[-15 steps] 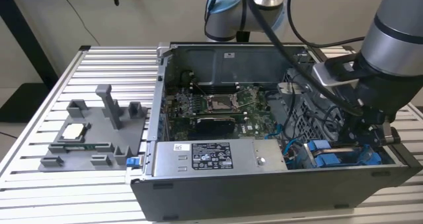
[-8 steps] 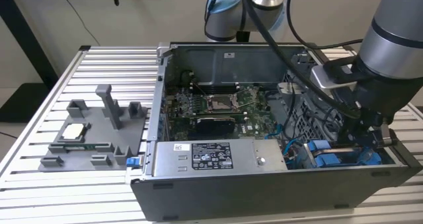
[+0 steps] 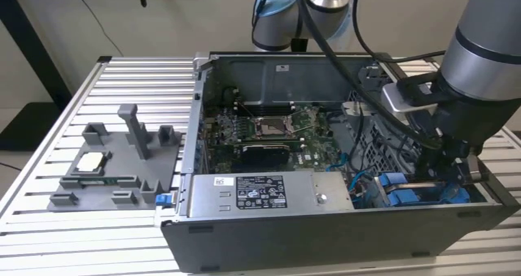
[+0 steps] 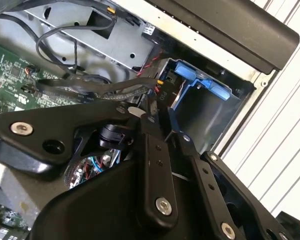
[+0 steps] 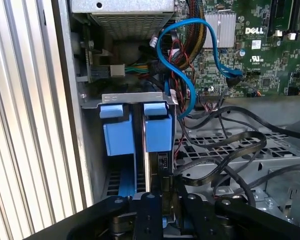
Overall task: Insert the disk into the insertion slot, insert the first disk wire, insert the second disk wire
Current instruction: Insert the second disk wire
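Ribbed metal slats make up the table (image 3: 49,221), and on it sits an open PC case (image 3: 326,239) with its green board (image 3: 269,132) facing up. Beside the case, toward the exterior view's left, lies a grey fixture (image 3: 114,166) with small parts on it. The arm reaches down into the case's corner at the exterior view's right, next to the grey supply box (image 3: 269,193). Its tool (image 3: 452,172) hangs right over the slot (image 5: 135,97), a sheet-metal bay at the case wall. The disk (image 5: 157,165) stands on edge inside that bay, its blue carrier (image 5: 157,131) showing at the bay's mouth, directly ahead of the tool (image 5: 162,200). The black fingers (image 4: 155,150) look drawn narrow about a black cable's plug at the disk, though I cannot tell if they truly grip it. A blue cable (image 5: 175,65) loops just beside the bay.
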You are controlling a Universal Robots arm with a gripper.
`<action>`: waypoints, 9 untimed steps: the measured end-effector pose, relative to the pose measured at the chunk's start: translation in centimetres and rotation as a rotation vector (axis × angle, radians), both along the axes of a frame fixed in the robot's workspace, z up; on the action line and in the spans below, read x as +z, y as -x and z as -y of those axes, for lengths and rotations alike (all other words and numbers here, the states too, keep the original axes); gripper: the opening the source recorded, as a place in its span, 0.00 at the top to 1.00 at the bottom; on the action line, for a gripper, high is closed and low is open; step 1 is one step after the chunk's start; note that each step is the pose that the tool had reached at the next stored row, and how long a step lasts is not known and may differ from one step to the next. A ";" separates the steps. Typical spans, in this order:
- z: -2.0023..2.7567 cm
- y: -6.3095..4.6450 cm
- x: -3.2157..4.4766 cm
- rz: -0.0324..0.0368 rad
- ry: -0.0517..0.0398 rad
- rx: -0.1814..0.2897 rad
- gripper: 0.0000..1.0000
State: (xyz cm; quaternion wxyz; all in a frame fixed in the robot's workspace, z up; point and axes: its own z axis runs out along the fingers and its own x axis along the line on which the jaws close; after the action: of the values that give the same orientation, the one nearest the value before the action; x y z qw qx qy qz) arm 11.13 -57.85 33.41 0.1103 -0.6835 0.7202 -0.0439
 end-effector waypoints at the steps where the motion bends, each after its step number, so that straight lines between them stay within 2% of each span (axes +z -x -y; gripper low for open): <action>1: 0.00 0.0 0.10 0.0000 0.0001 0.000 0.76; 3: 0.00 0.0 0.46 -0.0020 0.0002 0.000 0.76; 5: 0.00 0.0 0.87 -0.0072 0.0004 0.000 0.76; 7: 0.00 0.0 1.19 -0.0175 0.0005 0.000 0.76; 8: 0.00 -0.1 1.30 -0.0244 0.0003 0.000 0.76; 9: 0.00 -0.2 1.39 -0.0342 0.0002 0.000 0.76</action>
State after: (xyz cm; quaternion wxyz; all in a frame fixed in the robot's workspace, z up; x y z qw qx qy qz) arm 11.29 -57.85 34.81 0.0979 -0.6842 0.7220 -0.0323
